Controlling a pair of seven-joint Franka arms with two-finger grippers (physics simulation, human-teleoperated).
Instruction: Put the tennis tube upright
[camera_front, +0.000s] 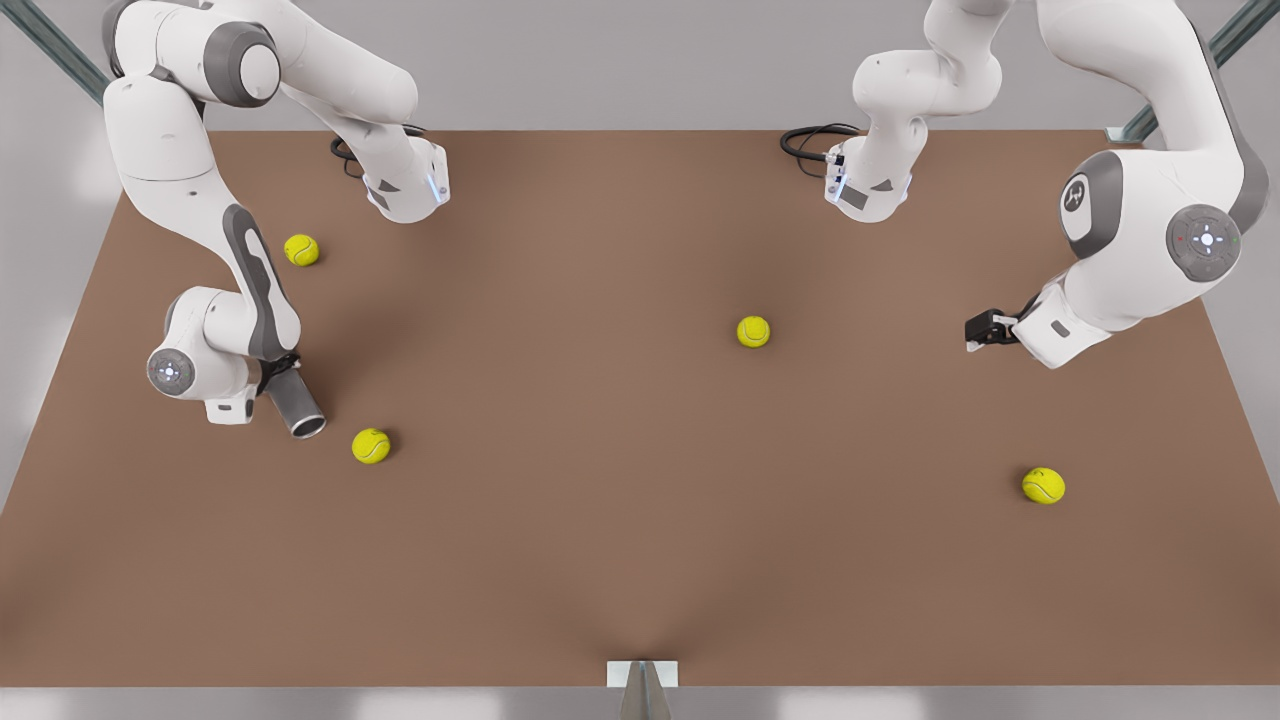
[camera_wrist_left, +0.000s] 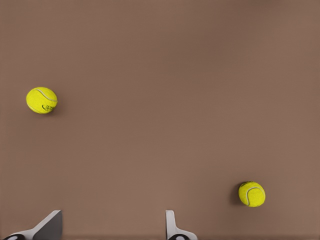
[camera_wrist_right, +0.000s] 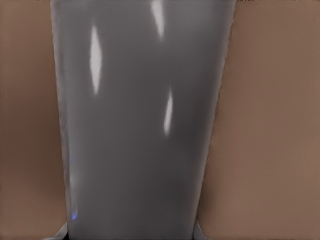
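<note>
The tennis tube (camera_front: 296, 406) is a grey cylinder at the front view's left, lying slanted with its dark hollow end toward the table's near edge. My right gripper (camera_front: 272, 373) is shut on the tube's far part. In the right wrist view the tube (camera_wrist_right: 140, 125) stands close between the fingers, and I cannot tell whether it rests on the table or hangs just above it. At the front view's right my left gripper (camera_front: 986, 328) hangs open over bare table, and its two fingertips (camera_wrist_left: 172, 227) stand wide apart with nothing between them.
Several yellow-green tennis balls lie on the brown table (camera_front: 600, 520): one (camera_front: 371, 445) right beside the tube's open end, one (camera_front: 301, 250) behind it, one (camera_front: 753, 331) mid-table, one (camera_front: 1043, 485) at the front right. Two balls (camera_wrist_left: 42, 100) (camera_wrist_left: 251, 194) lie off to the sides of the left gripper.
</note>
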